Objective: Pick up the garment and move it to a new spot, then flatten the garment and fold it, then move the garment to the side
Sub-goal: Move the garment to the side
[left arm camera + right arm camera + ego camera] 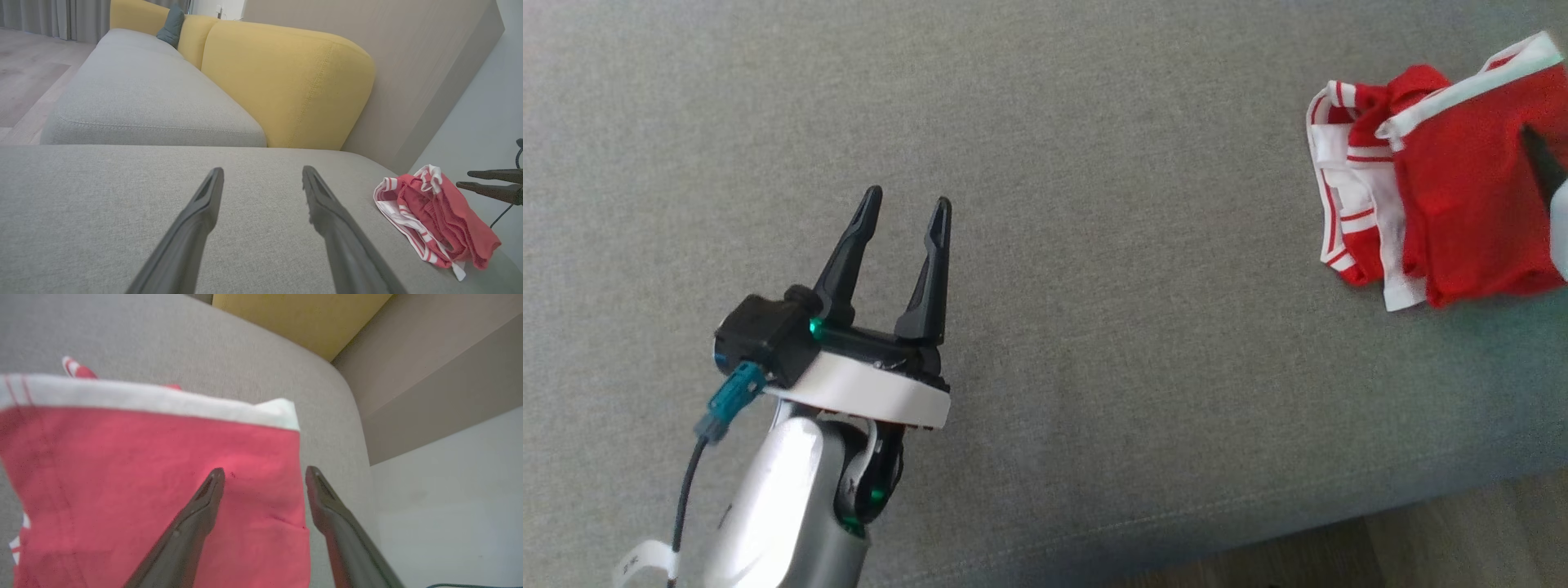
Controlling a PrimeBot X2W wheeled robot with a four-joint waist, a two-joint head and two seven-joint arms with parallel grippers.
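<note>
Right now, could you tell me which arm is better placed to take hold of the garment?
Right, probably. The right gripper hangs open directly over the red garment, fingers straddling its edge. The left gripper is open above bare sofa cushion, well apart from the cloth.

Open grey cushion (1094, 204) ahead, garment (1462, 188) at right (beside the edge), yellow backrest (286, 81) behind

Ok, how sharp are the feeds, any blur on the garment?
Head view: garment sharp near the right edge, left claw crisp. Left wrist view: sharp, evenly lit. Right wrist view: garment very close and soft, with motion blur.
</note>
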